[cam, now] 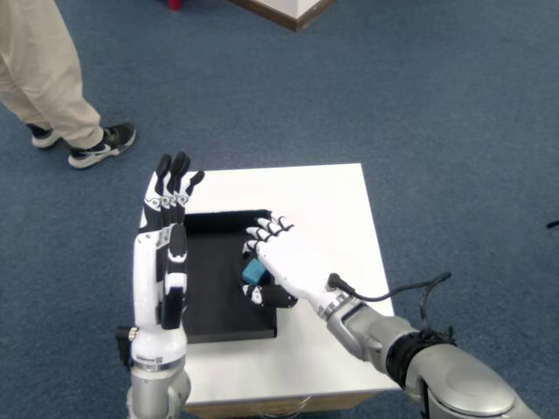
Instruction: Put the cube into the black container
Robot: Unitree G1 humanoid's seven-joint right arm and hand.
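Right hand [281,260] is positioned over the right side of the black container [214,288], fingers open and thumb tucked beneath. The blue cube [253,272] lies unheld beneath the hand, mostly in view between the fingers and thumb, in the container's interior. The container sits on a white desk [327,205], toward its left half. Left hand [170,196] stands upright over the container's left edge, fingers extended and holding nothing. A cable runs from the right wrist. A person's legs and shoes [100,144] stand on the blue carpet well apart from the desk.
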